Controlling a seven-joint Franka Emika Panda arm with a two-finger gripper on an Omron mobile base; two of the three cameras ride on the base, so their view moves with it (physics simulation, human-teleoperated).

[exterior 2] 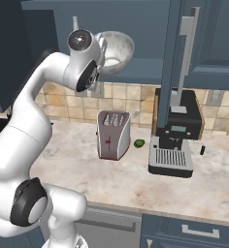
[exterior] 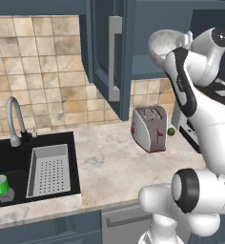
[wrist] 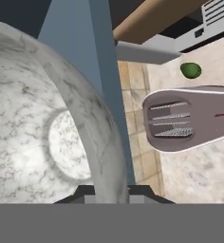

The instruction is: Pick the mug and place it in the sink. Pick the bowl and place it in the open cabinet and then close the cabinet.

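The marbled whitish bowl hangs high above the counter, tipped on its side, right at the open cabinet and just above its inner shelf. My gripper is shut on the bowl's rim, one finger inside and one outside. The cabinet door swings out toward me with its long silver handle. Down in the black sink at the left, the small green mug stands upright.
A toaster stands on the counter below the bowl, a tiny green ball beside it. A coffee machine is to the right. The sink holds a grey perforated tray and a curved tap.
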